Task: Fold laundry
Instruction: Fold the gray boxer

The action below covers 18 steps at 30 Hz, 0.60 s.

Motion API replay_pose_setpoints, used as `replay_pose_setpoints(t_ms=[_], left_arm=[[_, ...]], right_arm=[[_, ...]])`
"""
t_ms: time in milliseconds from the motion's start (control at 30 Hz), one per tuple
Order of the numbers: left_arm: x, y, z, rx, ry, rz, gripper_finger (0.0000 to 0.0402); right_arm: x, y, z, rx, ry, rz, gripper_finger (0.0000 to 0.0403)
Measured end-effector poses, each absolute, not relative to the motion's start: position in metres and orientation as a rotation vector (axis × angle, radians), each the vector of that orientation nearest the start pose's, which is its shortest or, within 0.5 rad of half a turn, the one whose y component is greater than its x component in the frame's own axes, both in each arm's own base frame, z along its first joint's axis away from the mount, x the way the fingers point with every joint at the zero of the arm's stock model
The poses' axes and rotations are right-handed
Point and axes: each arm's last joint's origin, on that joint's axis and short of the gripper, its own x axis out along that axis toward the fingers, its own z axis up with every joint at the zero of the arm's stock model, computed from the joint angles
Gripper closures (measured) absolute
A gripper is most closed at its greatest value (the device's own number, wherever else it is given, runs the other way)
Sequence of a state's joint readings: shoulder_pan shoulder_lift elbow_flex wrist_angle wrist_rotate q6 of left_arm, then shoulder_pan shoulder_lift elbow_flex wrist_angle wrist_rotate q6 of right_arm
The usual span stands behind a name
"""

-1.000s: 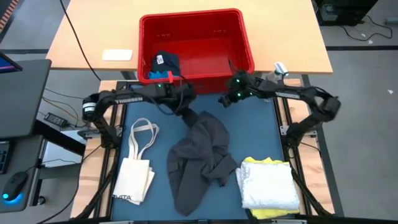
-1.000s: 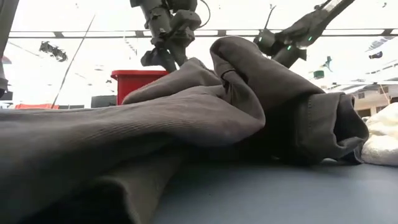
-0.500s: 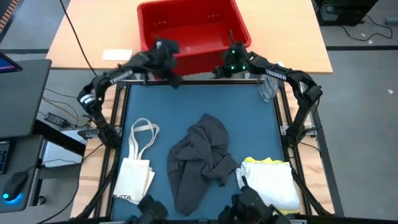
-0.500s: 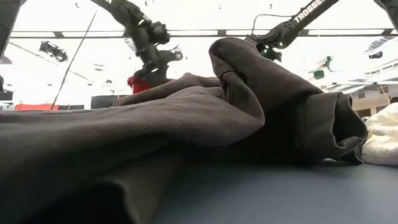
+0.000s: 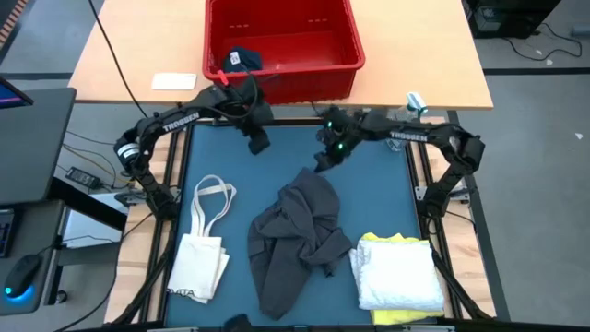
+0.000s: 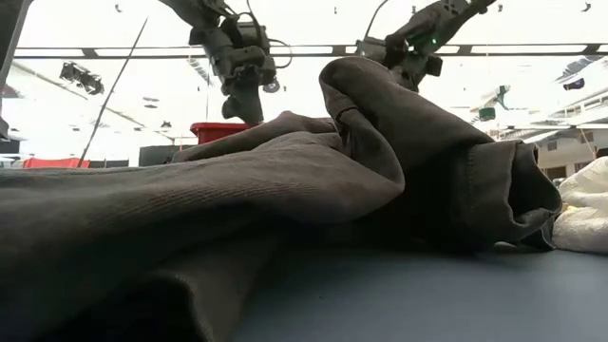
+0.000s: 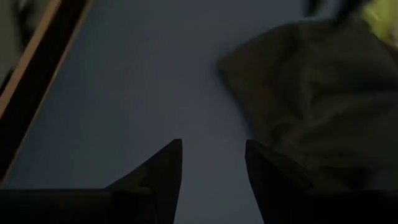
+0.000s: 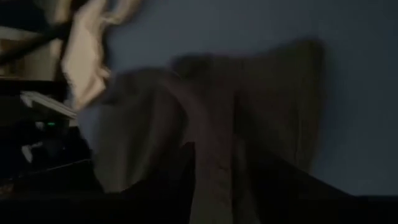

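Overhead, the dark grey garment [image 5: 297, 235] lies crumpled mid-table, with the white piece [image 5: 398, 275] over the yellow one [image 5: 403, 316] near the right front corner. Both grippers hover beyond it — left gripper [image 5: 257, 143] empty, right gripper [image 5: 322, 162] just above the far edge. At table height, the folds stand tall. From the left wrist, fingers [image 7: 158, 171] are spread over bare mat; the right's gap cannot be told. Two far corners are best pinched and drawn apart flat.

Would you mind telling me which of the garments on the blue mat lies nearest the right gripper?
The crumpled dark grey garment in the mat's middle; its top edge lies just below the right gripper, while the white garment sits at the mat's near right corner.
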State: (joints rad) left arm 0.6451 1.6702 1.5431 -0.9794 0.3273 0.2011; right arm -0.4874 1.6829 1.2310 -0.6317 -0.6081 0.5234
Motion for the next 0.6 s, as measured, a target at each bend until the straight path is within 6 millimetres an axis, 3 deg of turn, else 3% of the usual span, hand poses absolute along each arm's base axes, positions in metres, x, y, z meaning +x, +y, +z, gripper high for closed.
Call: replay_pose_setpoints(t_ms=[167, 300, 400, 500, 600], left_arm=[[0.287, 0.187, 0.302, -0.212, 0.892, -0.074, 0.0223], [0.288, 0.185, 0.276, -0.222, 0.874, -0.121, 0.0223], [0.284, 0.185, 0.251, -0.269, 0.897, -0.102, 0.0223], [0.282, 0.18, 0.232, -0.306, 0.912, -0.097, 0.0223], [0.278, 0.175, 0.22, -0.365, 0.952, -0.093, 0.0223]], right_arm=[[0.302, -0.131, 0.202, 1.093, 0.993, -0.139, 0.0199], [0.295, -0.131, 0.184, 1.097, 1.0, -0.3, 0.0139], [0.298, -0.131, 0.172, 1.15, 0.927, -0.322, 0.0111], [0.308, -0.126, 0.162, 1.241, 0.855, -0.251, 0.0118], [0.319, -0.12, 0.151, 1.263, 0.856, -0.185, 0.0166]])
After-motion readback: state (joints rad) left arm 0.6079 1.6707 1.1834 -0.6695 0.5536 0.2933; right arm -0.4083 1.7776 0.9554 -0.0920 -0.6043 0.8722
